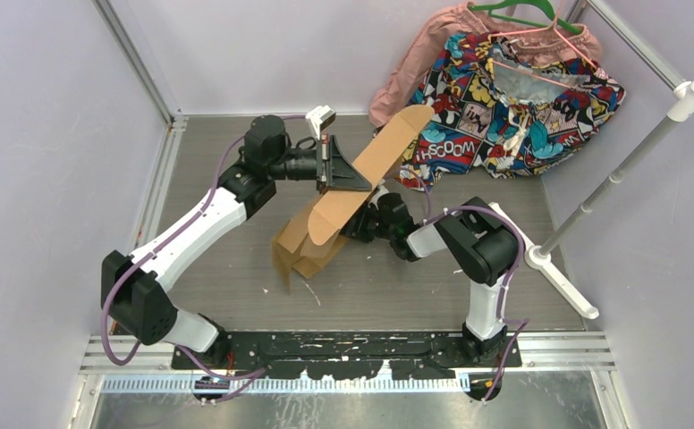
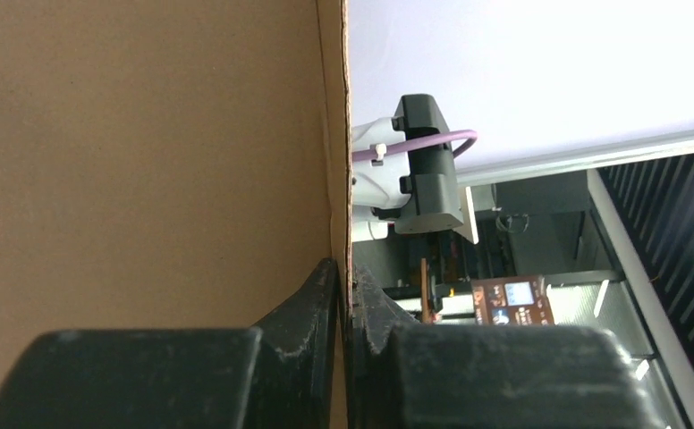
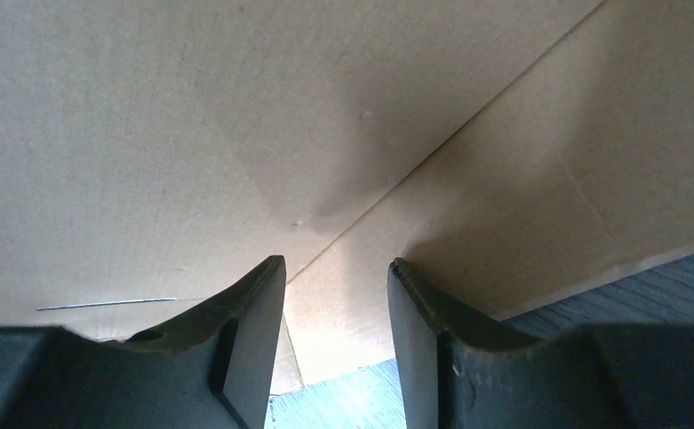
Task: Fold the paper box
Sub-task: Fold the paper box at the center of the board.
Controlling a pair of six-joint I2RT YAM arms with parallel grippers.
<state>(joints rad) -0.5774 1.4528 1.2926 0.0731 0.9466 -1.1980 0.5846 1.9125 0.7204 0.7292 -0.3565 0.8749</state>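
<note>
Left jaws clenched on brown corrugated cardboard paper box (image 2: 147, 161) edge | right jaws parted; top view hides them

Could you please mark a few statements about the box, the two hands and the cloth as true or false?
1. The left hand pinches an edge of the box. True.
2. The right hand is shut on the box. False: it is open, with the cardboard just ahead of it.
3. The box lies flat on the table. False: it is held up at a tilt between the two arms.
4. A comic-print cloth lies at the table's far right corner. True.
</note>
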